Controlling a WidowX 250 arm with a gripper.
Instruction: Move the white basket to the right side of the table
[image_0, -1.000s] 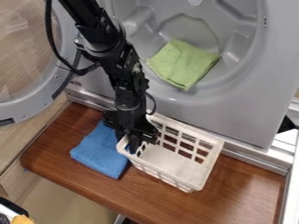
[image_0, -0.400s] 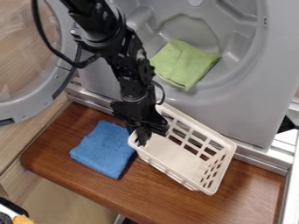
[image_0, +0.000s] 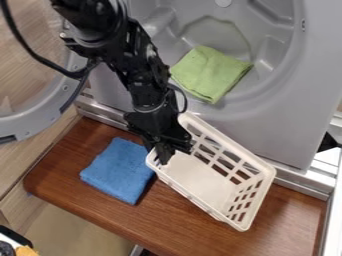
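Observation:
The black gripper (image_0: 163, 155) hangs at the left end of the white basket (image_0: 207, 185), shut on that end's rim. The basket stands upright on the brown wooden table (image_0: 127, 220), right of the middle, its long sides slanting down to the right. Its far long side runs close along the grey machine's lower edge. Part of the basket's left wall is hidden behind the gripper.
A folded blue cloth (image_0: 118, 170) lies just left of the basket. The grey machine (image_0: 267, 127) rises behind, with a green cloth (image_0: 210, 73) in its drum and its round door (image_0: 40, 122) swung out at left.
The basket has moved right and turned somewhat, its right end swinging toward the table's front. The gripper has shifted slightly right along with it, uncovering more of the blue cloth.

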